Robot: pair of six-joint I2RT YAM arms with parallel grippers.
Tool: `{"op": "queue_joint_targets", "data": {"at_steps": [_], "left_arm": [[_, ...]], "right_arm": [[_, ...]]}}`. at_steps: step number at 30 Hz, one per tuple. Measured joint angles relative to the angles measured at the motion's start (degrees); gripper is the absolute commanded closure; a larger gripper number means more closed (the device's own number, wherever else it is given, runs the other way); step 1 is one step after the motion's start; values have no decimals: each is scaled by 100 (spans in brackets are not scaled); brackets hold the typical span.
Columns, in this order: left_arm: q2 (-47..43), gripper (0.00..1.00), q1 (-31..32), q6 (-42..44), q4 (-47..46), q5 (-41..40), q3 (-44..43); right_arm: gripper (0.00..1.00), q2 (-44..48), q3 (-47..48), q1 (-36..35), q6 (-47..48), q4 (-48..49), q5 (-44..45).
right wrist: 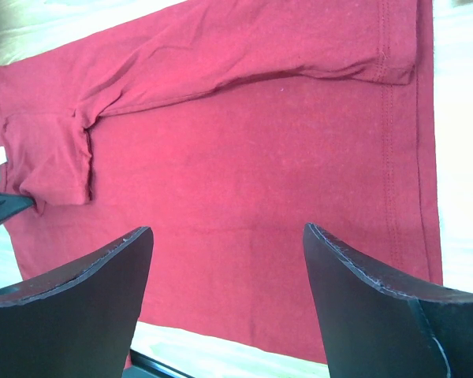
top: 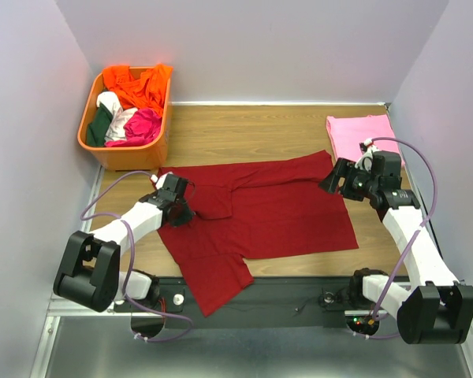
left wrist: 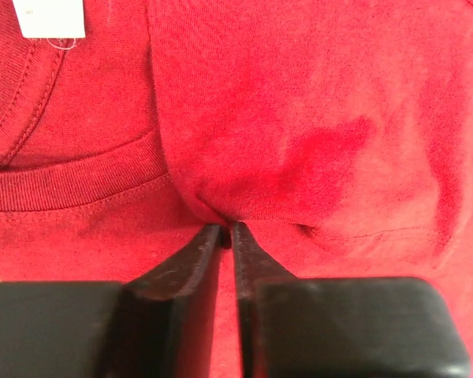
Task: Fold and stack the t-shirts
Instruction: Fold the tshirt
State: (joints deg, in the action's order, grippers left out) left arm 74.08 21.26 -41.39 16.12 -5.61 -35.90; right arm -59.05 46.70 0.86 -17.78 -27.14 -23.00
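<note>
Near the collar of the maroon t-shirt [top: 284, 213] spread on the desk [top: 244, 134], the left gripper [left wrist: 227, 227] pinches narrowly on a bunch of cloth that may slip. With the right gripper [right wrist: 227, 228] wide and empty above the hem end, a one-sided pull could skew the fold

The white neck label [left wrist: 51, 17] on the maroon t-shirt [left wrist: 299, 118] cannot be read
</note>
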Motion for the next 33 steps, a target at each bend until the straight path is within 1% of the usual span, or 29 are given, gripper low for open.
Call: {"op": "queue_joint_targets", "data": {"at_steps": [3, 5, 9, 14, 20, 26, 31, 33], "left_arm": [[0, 97, 0, 7, -2, 9, 39], [0, 100, 0, 9, 11, 4, 52], [0, 100, 0, 22, 125, -24, 50], [-50, 100, 0, 57, 555, -92, -24], [-35, 100, -48, 234, 1012, -205, -350], [195, 99, -157, 507, 1307, -302, -551], [236, 95, -273, 684, 1469, -306, -562], [236, 91, -306, 739, 1530, -304, -590]], "right_arm": [[17, 0, 0, 0, 0, 0, 2], [17, 7, 0, 2, 0, 0, 2], [17, 22, 0, 0, 0, 0, 0], [17, 22, 0, 0, 0, 0, 0], [17, 22, 0, 0, 0, 0, 0], [17, 35, 0, 0, 0, 0, 2], [17, 52, 0, 0, 0, -2, 2], [17, 52, 0, 2, 0, 0, 0]]}}
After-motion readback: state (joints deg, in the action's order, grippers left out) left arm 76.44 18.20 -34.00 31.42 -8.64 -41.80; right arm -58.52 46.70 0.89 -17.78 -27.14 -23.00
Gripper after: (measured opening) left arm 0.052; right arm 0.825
